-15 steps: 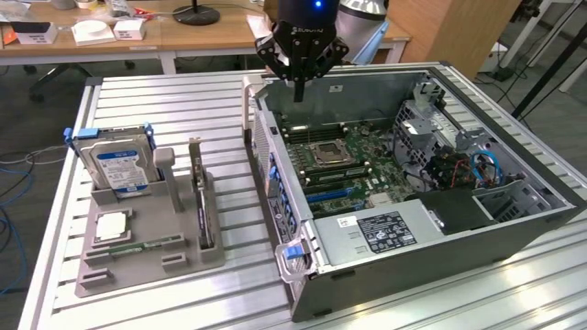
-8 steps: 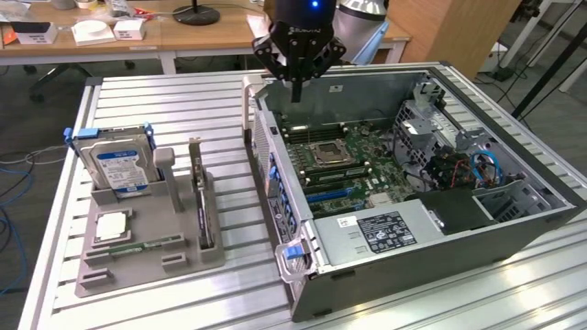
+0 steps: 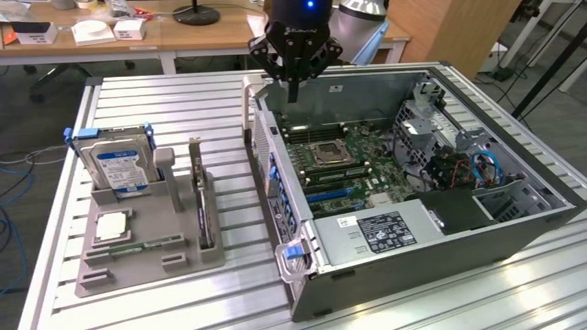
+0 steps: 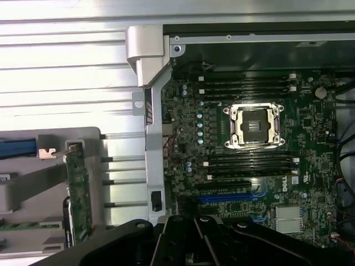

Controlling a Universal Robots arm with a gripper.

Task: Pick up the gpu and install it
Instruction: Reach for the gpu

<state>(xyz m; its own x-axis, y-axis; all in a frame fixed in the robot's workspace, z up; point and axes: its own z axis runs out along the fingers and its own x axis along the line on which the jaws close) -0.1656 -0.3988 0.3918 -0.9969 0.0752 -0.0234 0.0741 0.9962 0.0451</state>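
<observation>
Jaws closed (empty) over the case (image 3: pixel 458 256); gpu (image 3: pixel 203 201) stands in rack (image 3: pixel 137 268)

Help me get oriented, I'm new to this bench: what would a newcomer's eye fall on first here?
The open computer case on the exterior view's right, its empty CPU socket exposed. The gripper hangs above the case, jaws shut and empty. On that view's left, a grey holder stands the gpu and a blue-labelled hard drive upright.

Open PC case (image 3: pixel 440 254) lies on slatted table (image 3: pixel 183 110), motherboard (image 3: pixel 341 165) exposed. Hard drive (image 3: pixel 115 165) stands upright in gray holder (image 3: pixel 183 258) beside the case.
</observation>
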